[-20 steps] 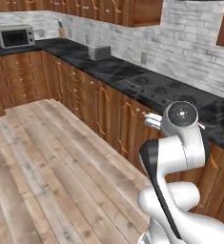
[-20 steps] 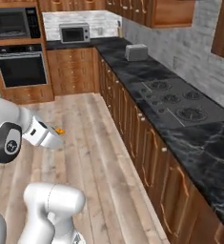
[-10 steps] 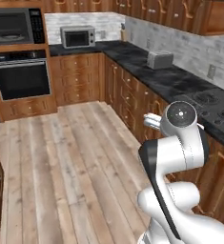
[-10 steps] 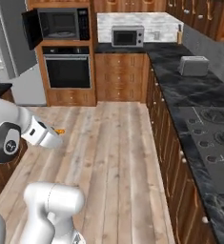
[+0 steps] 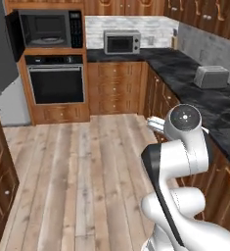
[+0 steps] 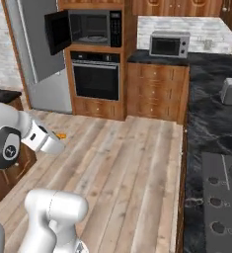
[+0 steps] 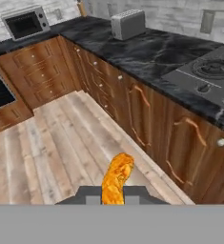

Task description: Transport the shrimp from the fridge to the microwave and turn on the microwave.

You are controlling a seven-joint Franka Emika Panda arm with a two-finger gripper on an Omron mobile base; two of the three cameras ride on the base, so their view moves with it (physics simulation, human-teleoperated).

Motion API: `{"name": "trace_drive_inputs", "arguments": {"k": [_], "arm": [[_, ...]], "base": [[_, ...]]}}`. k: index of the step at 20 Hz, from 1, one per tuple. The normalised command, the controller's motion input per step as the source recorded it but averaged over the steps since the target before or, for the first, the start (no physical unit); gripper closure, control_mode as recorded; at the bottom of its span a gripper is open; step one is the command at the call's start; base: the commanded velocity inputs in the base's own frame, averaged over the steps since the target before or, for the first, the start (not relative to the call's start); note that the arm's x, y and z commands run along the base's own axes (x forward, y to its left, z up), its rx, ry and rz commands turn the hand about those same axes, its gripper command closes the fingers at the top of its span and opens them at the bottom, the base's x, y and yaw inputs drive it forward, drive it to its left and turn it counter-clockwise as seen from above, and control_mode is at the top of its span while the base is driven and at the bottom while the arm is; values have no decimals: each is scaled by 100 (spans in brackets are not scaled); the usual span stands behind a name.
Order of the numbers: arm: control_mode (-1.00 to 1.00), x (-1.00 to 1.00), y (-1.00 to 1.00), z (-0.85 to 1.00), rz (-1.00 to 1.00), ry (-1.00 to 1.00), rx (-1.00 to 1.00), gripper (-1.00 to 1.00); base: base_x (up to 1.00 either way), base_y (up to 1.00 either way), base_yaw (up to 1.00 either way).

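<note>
One shrimp [image 7: 117,180] in pincer [image 7: 113,194]; microwave [image 6: 90,28] door open

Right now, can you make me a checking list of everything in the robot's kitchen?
Surface: wooden plank floor; black stone counter along the right.
Job's things: shrimp, orange, pinched in the gripper; microwave built in above the oven, its door swung open; fridge grey, left of the microwave.
Clutter: grey toaster and a small silver microwave oven on the counter.
Grippers: gripper shut on the shrimp, held in the air over the floor.
Cables: nothing seen.
Surroundings: black oven, brown cabinets, stovetop, white brick wall.
</note>
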Motion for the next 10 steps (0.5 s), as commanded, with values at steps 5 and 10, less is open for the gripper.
{"name": "trace_drive_inputs", "arguments": {"k": [5, 10], "arm": [[100, 0, 0, 0, 0, 0, 0, 100], [100, 0, 0, 0, 0, 0, 0, 100]], "base": [[100, -72, 45], [100, -60, 46]]}}
